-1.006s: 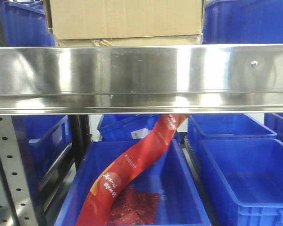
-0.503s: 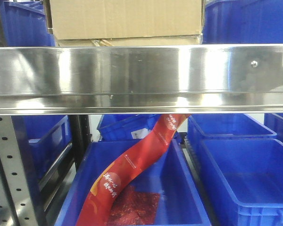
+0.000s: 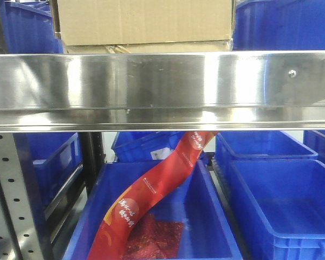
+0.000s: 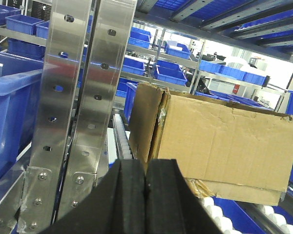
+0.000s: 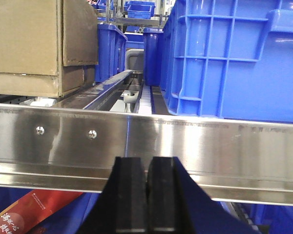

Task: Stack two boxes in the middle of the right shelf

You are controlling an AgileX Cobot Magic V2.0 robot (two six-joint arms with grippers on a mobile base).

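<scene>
The left pincer [image 4: 145, 187] is clenched, its two black pads pressed together with nothing between them, and it points toward the box [image 4: 224, 146], which sits apart from it beside the perforated steel uprights [image 4: 83, 97]. The right pincer [image 5: 146, 195] is also clenched and empty, just in front of the shelf's shiny front lip [image 5: 185, 146]. On the shelf [image 3: 162, 86] the open box [image 3: 143, 21] stands with its flaps folded down [image 3: 151, 47], between blue bins [image 3: 281, 24]. Below, a red banner [image 3: 151, 195] leans in a blue bin.
</scene>
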